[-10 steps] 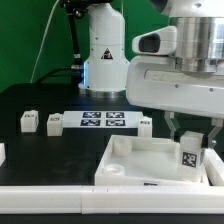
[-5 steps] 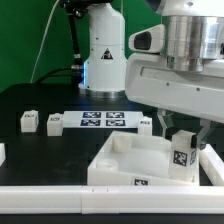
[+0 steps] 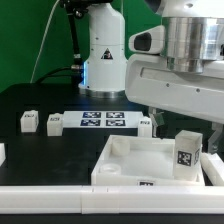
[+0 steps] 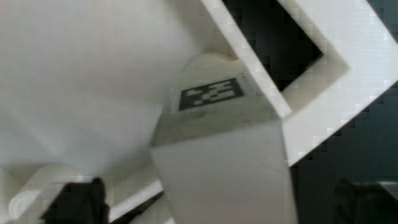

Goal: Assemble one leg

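Note:
A white leg (image 3: 188, 150) with a black-and-white tag stands upright in the near corner of the large white tray-like piece (image 3: 128, 160), at the exterior view's right. My gripper (image 3: 187, 124) hangs right over it. In the wrist view the leg (image 4: 217, 120) fills the middle, and the dark fingers (image 4: 75, 202) stand apart from it on both sides, with gaps showing. The gripper (image 4: 217, 206) is open around the leg. Three more legs lie on the black table: two on the left (image 3: 28, 121) (image 3: 54, 122) and one (image 3: 146, 124) behind the tray.
The marker board (image 3: 104, 121) lies flat between the loose legs. The robot's white base (image 3: 102, 55) stands at the back. A white rail (image 3: 50, 196) runs along the front edge. A white part (image 3: 2, 152) shows at the left edge.
The tray and leg shifted towards the exterior view's left, then back right. The gripper's fingers now stand wider apart than a second ago.

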Motion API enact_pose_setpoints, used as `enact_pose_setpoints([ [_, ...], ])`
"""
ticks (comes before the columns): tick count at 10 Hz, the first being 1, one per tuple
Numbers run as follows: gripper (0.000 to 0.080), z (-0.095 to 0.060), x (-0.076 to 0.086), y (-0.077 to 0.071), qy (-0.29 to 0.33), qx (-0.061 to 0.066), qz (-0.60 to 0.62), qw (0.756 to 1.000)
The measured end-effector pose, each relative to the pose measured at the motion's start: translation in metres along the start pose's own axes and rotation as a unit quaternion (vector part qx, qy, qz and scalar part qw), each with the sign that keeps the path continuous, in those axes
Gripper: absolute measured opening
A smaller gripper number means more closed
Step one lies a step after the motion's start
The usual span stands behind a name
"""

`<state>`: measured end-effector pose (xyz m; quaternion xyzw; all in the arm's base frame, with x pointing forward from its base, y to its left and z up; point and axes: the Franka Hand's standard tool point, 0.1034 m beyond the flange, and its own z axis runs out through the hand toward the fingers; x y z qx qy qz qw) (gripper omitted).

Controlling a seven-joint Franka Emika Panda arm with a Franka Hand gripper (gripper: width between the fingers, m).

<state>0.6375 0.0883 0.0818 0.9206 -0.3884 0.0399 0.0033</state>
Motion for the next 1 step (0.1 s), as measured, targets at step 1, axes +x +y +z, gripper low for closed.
enact_pose_setpoints([
  [1,0.0648,0.0,0.0,0.0,0.0,0.0,0.0,1.0],
])
